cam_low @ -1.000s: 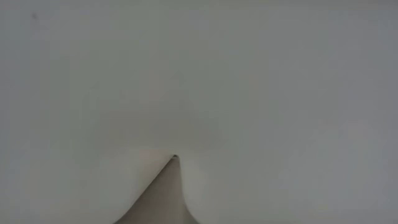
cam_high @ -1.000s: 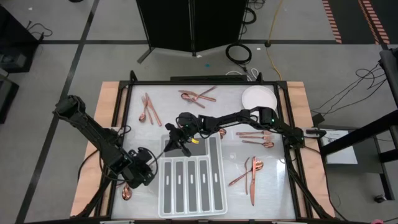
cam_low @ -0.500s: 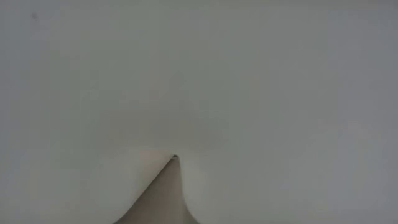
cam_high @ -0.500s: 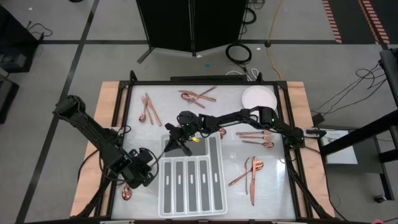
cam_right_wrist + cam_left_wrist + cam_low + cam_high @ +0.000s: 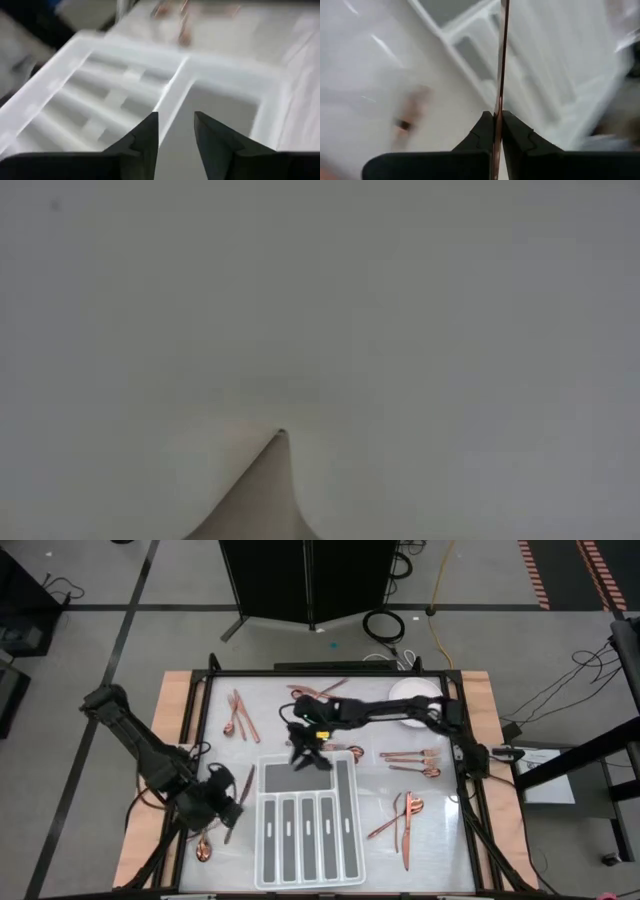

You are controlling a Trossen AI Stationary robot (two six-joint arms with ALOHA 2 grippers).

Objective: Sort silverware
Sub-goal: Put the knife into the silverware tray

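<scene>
Copper silverware lies in groups on the white table: at the far left [image 5: 240,715], far middle [image 5: 320,693], right [image 5: 410,758] and near right [image 5: 405,815]. One spoon [image 5: 203,850] lies at the near left. My left gripper [image 5: 225,805] [image 5: 497,117] is left of the white divided tray [image 5: 305,825], shut on a slim copper piece [image 5: 240,795]. My right gripper [image 5: 308,758] [image 5: 176,125] hangs open over the tray's far end with nothing between its fingers. My left gripper pinches the slim copper piece [image 5: 497,107] between its two fingers. The piece is seen edge-on and runs along the fingers, sticking out well past their tips toward the tray. The fingers slant down from the table's left. Which end of the piece they hold is hidden by the gripper.
A round white plate [image 5: 415,695] sits at the far right. The tray's long slots [image 5: 300,835] run near to far, with a cross compartment [image 5: 275,777] at their far end. Black frame rails [image 5: 200,740] border the table. The low view shows a blank grey surface with a pointed, brownish shape rising from the bottom edge.
My left gripper has risen and rolled, and the copper piece now shows slanting beside the tray's left edge. My right gripper has risen, moved from the tray's far left corner toward the far and right edges, and opened.
</scene>
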